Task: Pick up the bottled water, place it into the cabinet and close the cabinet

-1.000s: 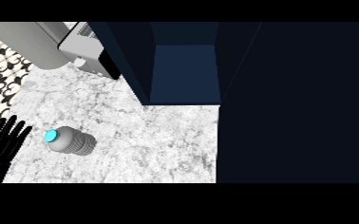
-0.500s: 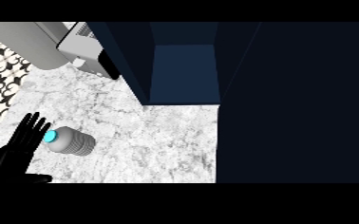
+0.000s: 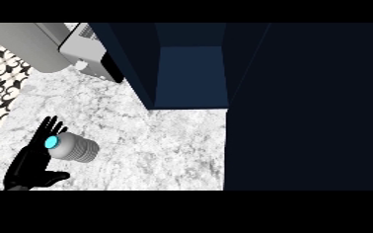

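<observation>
Left robot hand (image 3: 33,165) risen beside bottled water (image 3: 71,147) (fingers straight, holding nothing).

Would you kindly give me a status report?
Left hand open beside bottled water. Right hand unseen. Bottle standing, not grasped. Cabinet open, path unobstructed.

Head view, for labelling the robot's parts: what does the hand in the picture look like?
Only the left hand shows, at the lower left edge: all black and glossy, with slim tapering fingers and a separate thumb. No markings, cables or sleeve show, and no forearm is in view.
</observation>
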Available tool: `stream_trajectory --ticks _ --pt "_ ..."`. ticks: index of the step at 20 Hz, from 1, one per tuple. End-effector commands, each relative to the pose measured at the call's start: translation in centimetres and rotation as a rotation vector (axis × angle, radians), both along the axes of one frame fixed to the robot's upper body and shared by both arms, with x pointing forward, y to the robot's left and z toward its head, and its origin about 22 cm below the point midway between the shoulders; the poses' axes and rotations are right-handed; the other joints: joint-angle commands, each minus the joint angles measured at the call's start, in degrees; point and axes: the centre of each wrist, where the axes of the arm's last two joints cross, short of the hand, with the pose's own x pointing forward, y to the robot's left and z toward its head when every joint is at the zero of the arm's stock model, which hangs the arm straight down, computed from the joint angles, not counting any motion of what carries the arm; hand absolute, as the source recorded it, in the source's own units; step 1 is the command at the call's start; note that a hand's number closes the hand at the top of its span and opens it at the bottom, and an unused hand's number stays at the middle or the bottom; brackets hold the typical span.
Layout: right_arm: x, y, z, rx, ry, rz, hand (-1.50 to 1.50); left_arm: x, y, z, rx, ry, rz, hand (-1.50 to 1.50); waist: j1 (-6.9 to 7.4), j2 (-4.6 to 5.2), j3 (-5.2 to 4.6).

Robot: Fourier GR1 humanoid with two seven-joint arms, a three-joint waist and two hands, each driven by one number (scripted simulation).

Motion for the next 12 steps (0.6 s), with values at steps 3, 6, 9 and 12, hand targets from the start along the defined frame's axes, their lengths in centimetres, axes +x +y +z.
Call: stream_trajectory --ticks 3,6,9,12 --pt "0.8 0.5 -0.4 -0.008 -0.019 0.003 -1.50 -0.9 -1.2 -2.4 -0.060 -0.034 -0.043 -1.50 -0.06 0.13 -0.07" --pt "0.1 -0.6 -0.2 -0.016 -0.011 -0.006 -1.50 1.4 -2.3 -2.0 -0.045 -0.042 -0.032 -1.50 -0.27 0.12 -0.06" --pt "0.7 -0.5 -0.9 -0.006 -0.012 0.019 -1.50 -1.0 -0.7 -2.6 -0.067 -0.019 -0.033 -1.50 -0.56 0.41 -0.19" --pt "-0.8 -0.6 0.4 -0.008 0.003 0.008 -1.50 0.6 -1.7 -2.4 -0.089 -0.015 -0.039 -1.50 -0.51 0.14 -0.10"
